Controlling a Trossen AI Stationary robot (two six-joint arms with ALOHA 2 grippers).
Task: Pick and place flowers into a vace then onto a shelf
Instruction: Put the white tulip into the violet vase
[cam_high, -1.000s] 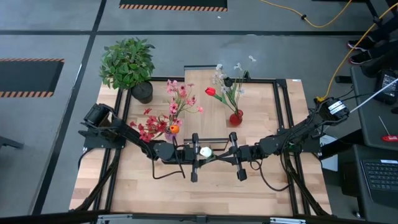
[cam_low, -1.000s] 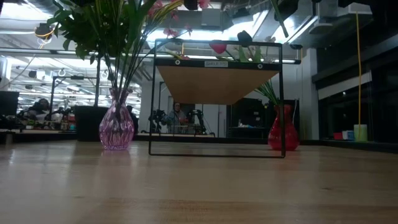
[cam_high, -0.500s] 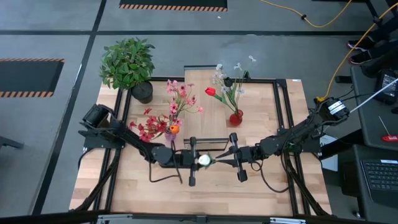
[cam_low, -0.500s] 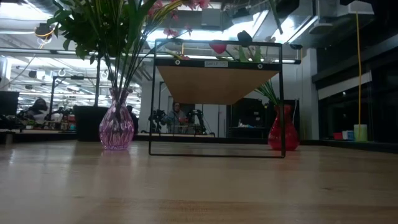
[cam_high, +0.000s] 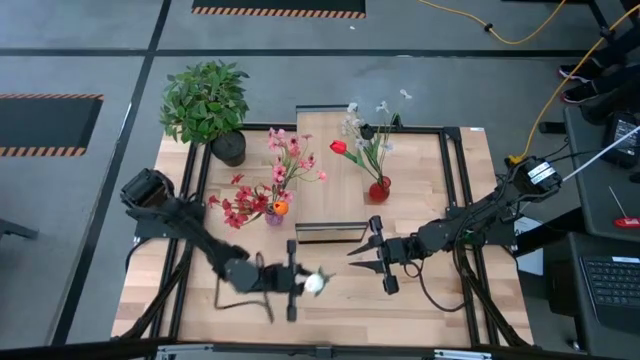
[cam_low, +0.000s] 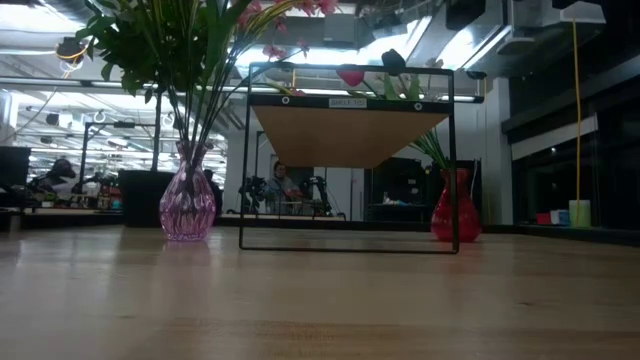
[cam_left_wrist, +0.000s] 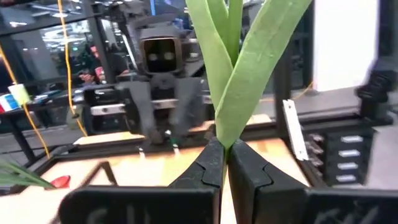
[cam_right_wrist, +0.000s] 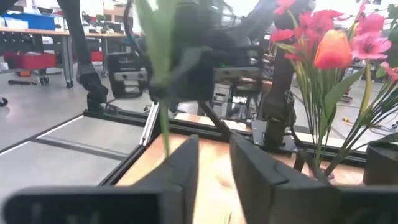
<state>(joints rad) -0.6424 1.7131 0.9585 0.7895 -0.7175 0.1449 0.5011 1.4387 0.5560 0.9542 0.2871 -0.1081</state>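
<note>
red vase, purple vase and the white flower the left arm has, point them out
red vase (cam_high: 379, 189), high view, on its body
purple vase (cam_low: 187, 207), low view, on its belly
white flower (cam_high: 314, 283), high view, on its blossom

The wooden table (cam_high: 420, 300) bears the shelf (cam_high: 330, 232), two vases and a potted plant (cam_high: 205, 105).

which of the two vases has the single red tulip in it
The red vase, on the table's right half toward the back. The pink vase to its left holds pink and red blossoms plus an orange one.
</note>
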